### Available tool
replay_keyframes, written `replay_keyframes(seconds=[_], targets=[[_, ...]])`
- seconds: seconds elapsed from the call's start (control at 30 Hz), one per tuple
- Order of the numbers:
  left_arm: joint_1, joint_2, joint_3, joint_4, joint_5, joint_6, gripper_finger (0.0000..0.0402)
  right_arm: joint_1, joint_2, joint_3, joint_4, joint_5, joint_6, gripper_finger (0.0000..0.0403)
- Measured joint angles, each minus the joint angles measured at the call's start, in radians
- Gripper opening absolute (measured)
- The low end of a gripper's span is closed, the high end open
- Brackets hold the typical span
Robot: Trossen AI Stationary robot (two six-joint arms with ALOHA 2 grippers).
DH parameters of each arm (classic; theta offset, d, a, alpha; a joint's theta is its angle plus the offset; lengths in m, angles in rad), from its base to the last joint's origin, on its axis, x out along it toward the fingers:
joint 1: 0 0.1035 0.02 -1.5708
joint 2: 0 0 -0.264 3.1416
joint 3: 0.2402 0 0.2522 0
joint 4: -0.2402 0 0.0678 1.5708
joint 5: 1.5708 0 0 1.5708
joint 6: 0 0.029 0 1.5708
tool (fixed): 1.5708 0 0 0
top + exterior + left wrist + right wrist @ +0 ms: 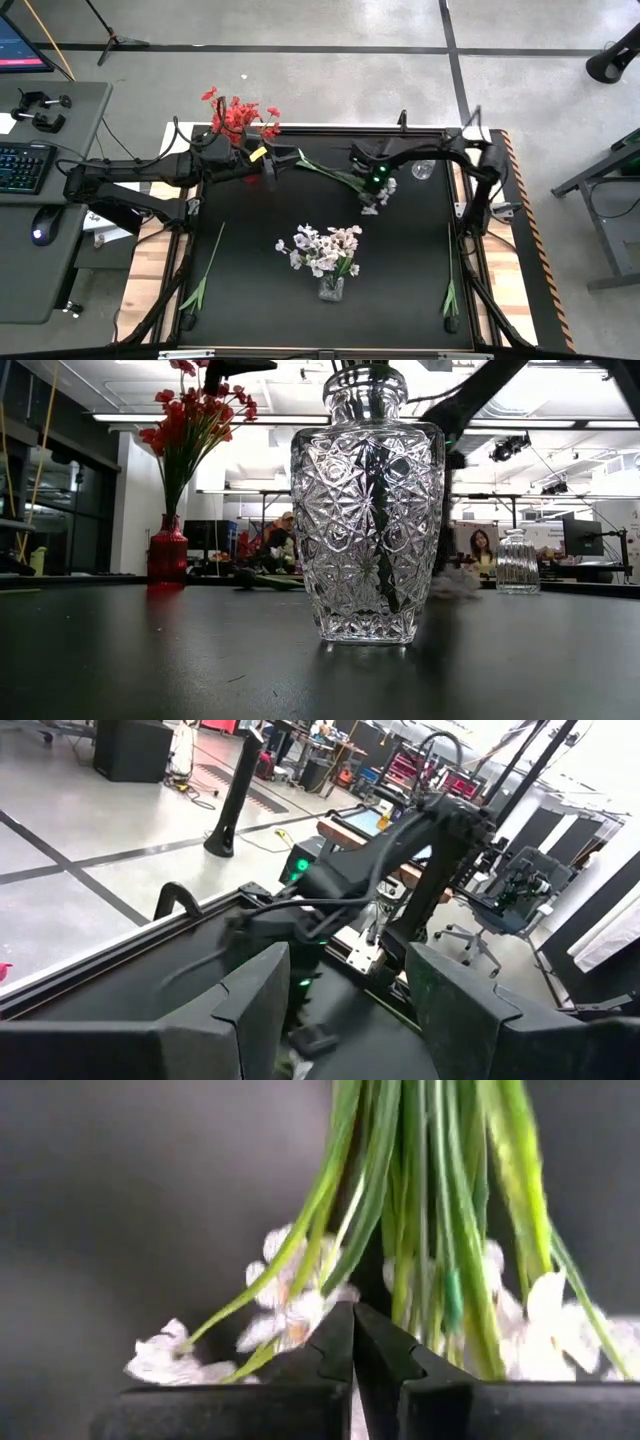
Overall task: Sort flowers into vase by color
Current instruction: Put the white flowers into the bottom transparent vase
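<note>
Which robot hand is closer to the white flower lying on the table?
The right. The right gripper is shut directly over the white flower, at its stems. The left gripper is open, farther off beside the red flowers.

Likely robotics lab, taped concrete floor (330,70), keyboard (22,166), office chair (497,910)

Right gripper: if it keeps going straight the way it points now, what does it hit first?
The white flower spray lying on the black table. The right gripper is shut right at its green stems; whether a stem is pinched is unclear.
</note>
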Motion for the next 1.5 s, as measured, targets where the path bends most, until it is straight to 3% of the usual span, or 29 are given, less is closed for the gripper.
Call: replay_keyframes(seconds=[0.17,0.4,0.63,0.77,0.97,1.13,1.33,1.5], targets=[[0.0,0.0,0.0,-0.004,0.0,0.017,0.0188,-0.013,-0.21,-0.258,0.073,-0.046,0.074,0.0],[0.015,0.0,0.0,-0.003,-0.003,0.017,0.0188,0.041,-0.526,-0.557,0.225,-0.206,0.348,0.0],[0.027,0.0,0.0,0.005,-0.003,0.007,0.0188,0.104,-0.783,-0.588,0.162,-0.196,0.478,0.0],[0.027,0.0,0.0,0.005,-0.002,0.007,0.0188,0.097,-0.886,-0.553,0.311,-0.173,0.467,0.0],[0.027,0.0,0.0,0.005,-0.002,0.007,0.0188,0.045,-0.849,-0.503,0.428,-0.15,0.381,0.0024],[0.027,0.0,0.0,0.005,0.0,0.007,0.0188,0.025,-0.729,-0.441,0.401,-0.149,0.214,0.0101],[0.027,0.0,0.0,0.005,0.0,0.008,0.0188,0.026,-0.564,-0.347,0.345,-0.088,-0.222,0.0209],[0.027,0.0,0.0,0.005,0.018,0.008,0.0188,0.026,-0.455,-0.273,0.318,-0.012,-0.624,0.0243]])
